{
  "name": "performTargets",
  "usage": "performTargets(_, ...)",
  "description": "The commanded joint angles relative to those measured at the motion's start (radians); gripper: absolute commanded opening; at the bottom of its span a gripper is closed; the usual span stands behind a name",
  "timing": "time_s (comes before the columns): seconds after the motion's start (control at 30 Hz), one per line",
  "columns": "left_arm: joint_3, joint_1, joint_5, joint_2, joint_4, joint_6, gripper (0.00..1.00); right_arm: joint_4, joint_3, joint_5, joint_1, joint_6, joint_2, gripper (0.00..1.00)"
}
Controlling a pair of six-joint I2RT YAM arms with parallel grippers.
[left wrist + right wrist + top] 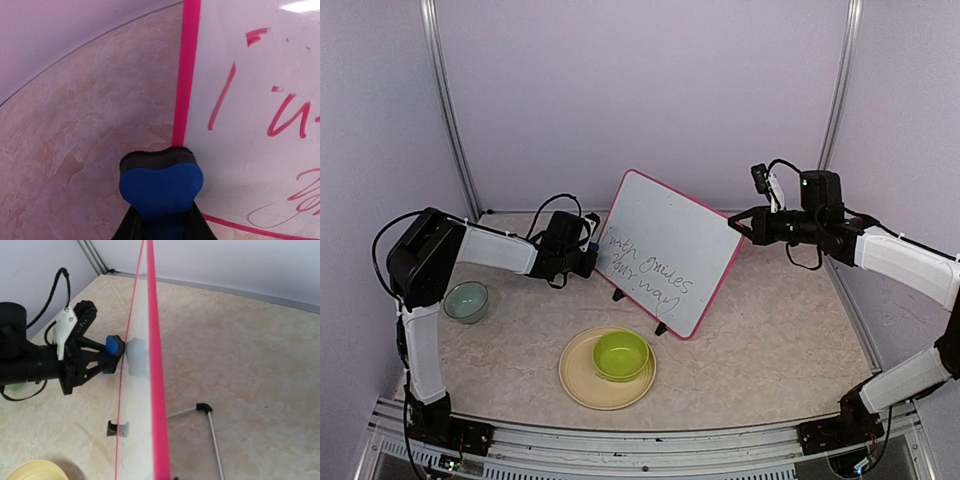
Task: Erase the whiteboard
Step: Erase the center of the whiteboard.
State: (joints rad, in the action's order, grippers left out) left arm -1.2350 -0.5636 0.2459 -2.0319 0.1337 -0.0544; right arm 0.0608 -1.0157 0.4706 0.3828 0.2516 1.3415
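Note:
The whiteboard [672, 245] stands tilted at mid-table, pink-framed, with dark handwriting on its lower left half. My left gripper [588, 256] is shut on a blue eraser [161, 184] with a black felt face. The felt presses against the board's left edge, over the pink frame [186, 75]. In the right wrist view the eraser [114, 346] touches the board's face [136, 405], which shows edge-on. My right gripper [737, 224] is shut on the board's upper right edge. Its own fingertips are out of sight in the right wrist view.
A green bowl [621, 355] sits on a tan plate [578, 385] in front of the board. A pale teal bowl [466, 301] stands at the left by my left arm. A wire stand [207, 412] props the board from behind, and a black foot [113, 429] shows in front.

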Motion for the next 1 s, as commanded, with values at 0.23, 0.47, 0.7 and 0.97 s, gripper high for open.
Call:
performTargets(0.23, -0.179, -0.028, -0.079, 0.010, -0.052, -0.034, 0.00, 0.004, 0.019, 0.051, 0.005, -0.056, -0.022, 0.00)
performTargets(0.47, -0.128, -0.033, -0.066, 0.004, -0.043, -0.022, 0.00, 0.002, 0.020, 0.052, 0.005, -0.055, -0.022, 0.00)
performTargets(0.7, -0.002, -0.033, -0.021, 0.019, -0.005, 0.016, 0.00, -0.002, 0.020, 0.060, 0.005, -0.053, -0.013, 0.00)
performTargets(0.97, 0.016, -0.023, -0.011, 0.011, 0.000, 0.026, 0.00, -0.002, 0.018, 0.062, 0.006, -0.053, -0.013, 0.00)
